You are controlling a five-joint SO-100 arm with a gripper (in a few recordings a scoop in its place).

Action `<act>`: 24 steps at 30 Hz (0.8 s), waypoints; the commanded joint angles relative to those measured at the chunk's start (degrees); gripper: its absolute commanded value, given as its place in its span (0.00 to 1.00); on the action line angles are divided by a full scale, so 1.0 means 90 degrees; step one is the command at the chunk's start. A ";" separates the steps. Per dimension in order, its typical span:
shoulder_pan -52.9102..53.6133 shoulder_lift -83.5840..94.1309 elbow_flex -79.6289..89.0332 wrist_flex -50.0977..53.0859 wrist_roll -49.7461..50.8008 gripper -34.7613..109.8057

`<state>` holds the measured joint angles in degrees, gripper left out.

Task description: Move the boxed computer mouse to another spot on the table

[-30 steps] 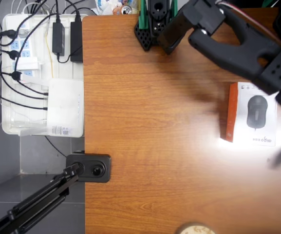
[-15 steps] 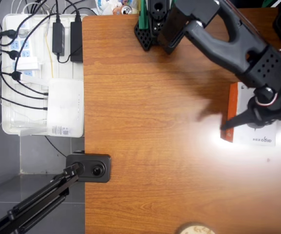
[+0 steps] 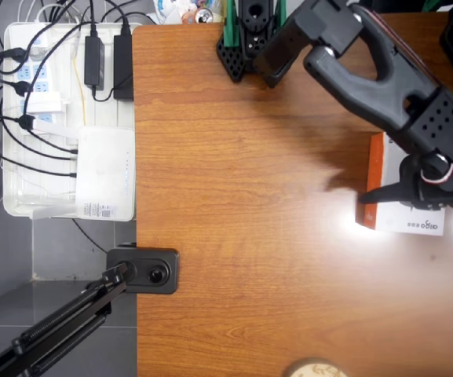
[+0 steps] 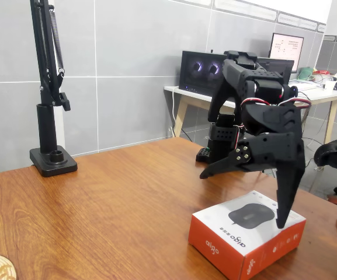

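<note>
The boxed computer mouse (image 4: 247, 236) is seen lying flat on the table (image 3: 242, 236), near its right edge in the overhead view (image 3: 405, 210) and next to a bright glare patch (image 3: 352, 224). Its white face with the mouse picture is turned up; the orange-red side is seen toward the fixed-view camera.

The black gripper (image 4: 244, 195) is positioned over the box with its jaws spread wide. 1 finger (image 4: 286, 192) points straight down, its tip at or just above the box top near the far right corner; contact cannot be confirmed. The other finger (image 4: 223, 166) is angled out to the left in the fixed view, clear of the box. Nothing is held.

A lamp stand base (image 4: 52, 160) is noted well apart, at the table's far left corner in the fixed view.
</note>
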<state>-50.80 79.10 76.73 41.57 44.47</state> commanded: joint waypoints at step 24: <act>-0.0596 -0.0332 0.0381 0.0674 -0.1396 0.93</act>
<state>-56.25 75.94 79.63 47.55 32.43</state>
